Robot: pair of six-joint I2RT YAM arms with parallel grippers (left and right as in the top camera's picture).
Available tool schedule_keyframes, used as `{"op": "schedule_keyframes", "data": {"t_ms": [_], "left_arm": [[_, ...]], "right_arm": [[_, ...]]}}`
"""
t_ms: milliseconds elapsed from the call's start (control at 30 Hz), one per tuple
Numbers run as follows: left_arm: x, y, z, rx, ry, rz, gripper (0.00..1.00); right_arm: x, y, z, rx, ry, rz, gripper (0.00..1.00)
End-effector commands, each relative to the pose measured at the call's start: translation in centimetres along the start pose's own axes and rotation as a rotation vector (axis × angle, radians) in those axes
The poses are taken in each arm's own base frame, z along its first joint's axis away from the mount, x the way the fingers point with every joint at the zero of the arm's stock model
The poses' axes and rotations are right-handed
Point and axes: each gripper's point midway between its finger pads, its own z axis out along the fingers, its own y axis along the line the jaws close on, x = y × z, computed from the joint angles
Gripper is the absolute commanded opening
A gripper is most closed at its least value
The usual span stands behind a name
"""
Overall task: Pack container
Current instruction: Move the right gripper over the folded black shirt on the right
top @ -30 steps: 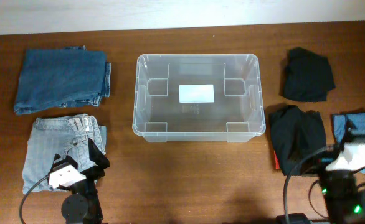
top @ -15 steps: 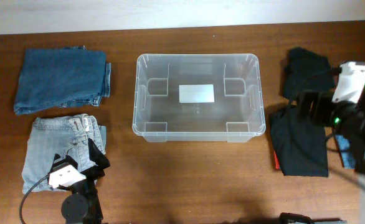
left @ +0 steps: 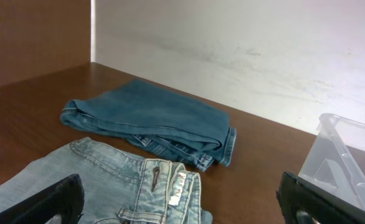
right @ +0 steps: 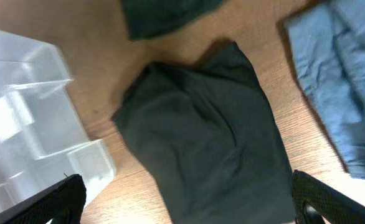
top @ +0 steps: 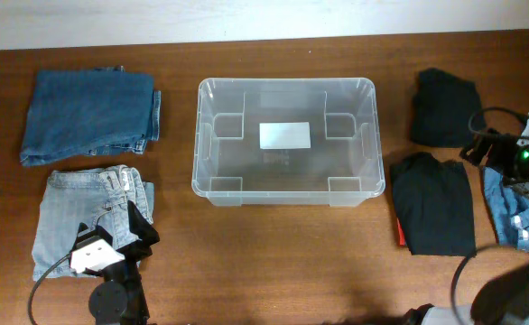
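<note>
Pale denim jeans (top: pixel 88 221) lie at the table's (top: pixel 273 257) near left corner by my left jaws, wide open. My right jaws gape over crumpled black cloth (right: pixel 207 137) near the right edge. Mid-table sits the container (top: pixel 283 173): clear rimmed plastic, rounded corners, white label (top: pixel 284 135) on its base; both wrist views crop it.

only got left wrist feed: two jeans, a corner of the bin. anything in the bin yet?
Observer: No. The container holds nothing; only the white label shows on its base.
Operator: what's past the bin, right side?
Observer: Two dark pieces, the nearer black garment and the farther black garment, with a light blue garment farthest right.
Operator: right arm?
Observer: The right gripper hovers over the nearer black garment, jaws open, holding nothing.
</note>
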Motion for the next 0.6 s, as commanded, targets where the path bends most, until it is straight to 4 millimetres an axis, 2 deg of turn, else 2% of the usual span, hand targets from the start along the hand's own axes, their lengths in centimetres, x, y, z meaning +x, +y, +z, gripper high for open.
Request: {"op": "schedule_keyframes", "data": {"t_ms": [0,33,167,333,567], "left_arm": [[0.0,0.3,0.0,-0.015,-0.003,-0.002,0.99],[0.0,0.3,0.0,-0.015,-0.003,-0.002,0.99],[0.0,0.3,0.0,-0.015,-0.003,-0.002,0.99],[0.0,0.3,0.0,-0.015,-0.003,-0.002,0.99],[0.0,0.3,0.0,-0.015,-0.003,-0.002,0.99]], "right_arm": [[0.0,-1.0,2.9,-0.02,0.086,0.014,0.98],[0.4,-1.7,4.6,-0.02,0.141,-0.022,0.98],[1.3,-3.5,7.3,-0.017,0.227,-0.045,0.99],[1.2,-6.0,7.7,-0.024,0.224,-0.005,0.98],[1.0,-6.6,7.7,-0.034,0.212,-0.012,0.98]]}}
